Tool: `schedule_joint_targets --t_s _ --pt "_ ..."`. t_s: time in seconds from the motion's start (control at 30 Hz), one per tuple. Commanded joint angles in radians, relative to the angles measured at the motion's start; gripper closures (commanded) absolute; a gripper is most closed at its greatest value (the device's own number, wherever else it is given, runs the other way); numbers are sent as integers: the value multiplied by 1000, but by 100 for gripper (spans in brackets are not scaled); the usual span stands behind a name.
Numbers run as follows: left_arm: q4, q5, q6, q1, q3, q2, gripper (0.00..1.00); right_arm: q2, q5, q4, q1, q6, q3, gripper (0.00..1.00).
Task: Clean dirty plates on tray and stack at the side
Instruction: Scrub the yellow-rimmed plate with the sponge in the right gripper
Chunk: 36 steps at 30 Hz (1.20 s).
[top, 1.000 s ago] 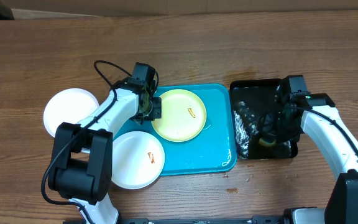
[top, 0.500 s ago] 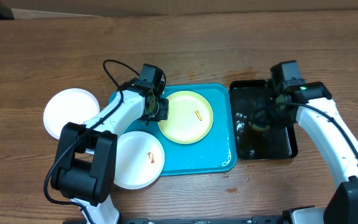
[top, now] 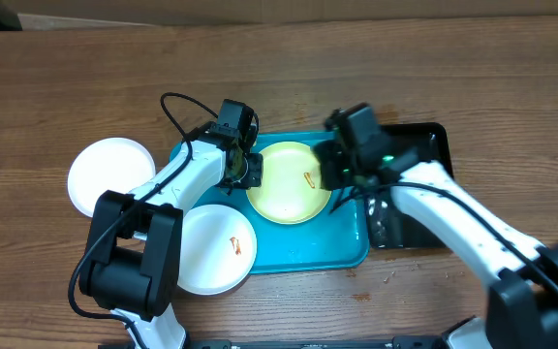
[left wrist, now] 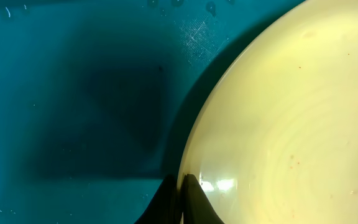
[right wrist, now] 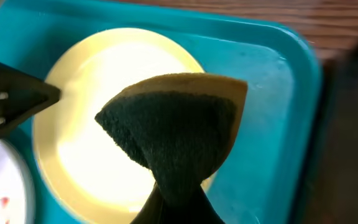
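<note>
- Right gripper (right wrist: 174, 208) is clamped on a folded sponge (right wrist: 178, 121) (yellow body, dark scouring face toward the camera), pinched at its narrow end.
- My right arm reaches across from the black tray (top: 422, 138) to the right side of the yellow plate (top: 281, 199), wrist bent down, with the sponge over the plate's right edge. I cannot tell whether it touches.
- My left gripper (left wrist: 182, 193) is closed on the yellow plate's left rim, one finger above and one below. That arm stretches forward and to the right from its base.
- The yellow plate lies in the far half of the tray (top: 308, 250), with an orange smear (top: 306, 178) near its centre.
- A white plate (top: 211, 254) with a red smear (top: 235, 244) overlaps the tray's near left corner.
- A second white plate (top: 109, 174) sits on the table (top: 66, 78), left of the tray and apart from it.
</note>
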<state>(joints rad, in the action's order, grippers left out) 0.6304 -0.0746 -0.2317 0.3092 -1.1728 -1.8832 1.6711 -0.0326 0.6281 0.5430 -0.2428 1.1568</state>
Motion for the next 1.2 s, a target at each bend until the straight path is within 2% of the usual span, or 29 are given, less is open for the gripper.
schedule_joint_targets --t_s 0.0,0.2,0.57,1.17 --pt "-2 -5 19 12 19 -10 96 76 108 -40 43 4 23 96" --pt "-1 -5 19 12 19 -10 96 170 183 -78 93 -9 23 96" --pt "-1 -5 19 12 19 -10 96 277 226 -115 97 -77 23 96" --pt "-1 -5 19 12 19 -10 96 351 -194 -160 94 -98 23 96"
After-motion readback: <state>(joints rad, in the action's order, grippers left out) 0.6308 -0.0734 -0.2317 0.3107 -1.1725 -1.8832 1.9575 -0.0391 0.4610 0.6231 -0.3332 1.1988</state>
